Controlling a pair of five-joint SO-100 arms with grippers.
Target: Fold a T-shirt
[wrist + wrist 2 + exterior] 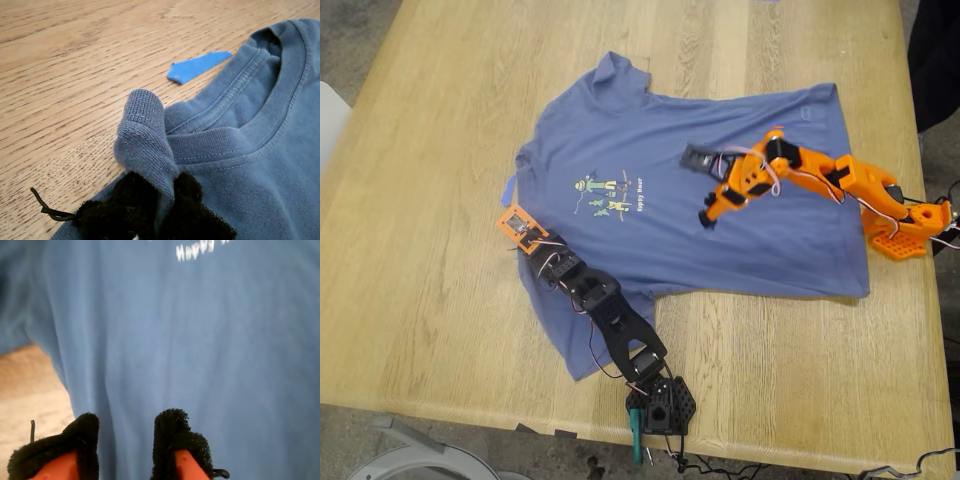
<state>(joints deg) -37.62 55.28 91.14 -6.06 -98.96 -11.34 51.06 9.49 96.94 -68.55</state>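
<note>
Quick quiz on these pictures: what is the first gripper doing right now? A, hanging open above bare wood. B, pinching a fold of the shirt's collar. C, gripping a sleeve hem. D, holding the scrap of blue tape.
B: in the first wrist view my first gripper has its dark padded jaws closed on a bunched fold of the T-shirt at the ribbed collar, while the blue tape lies apart on the table.
</note>
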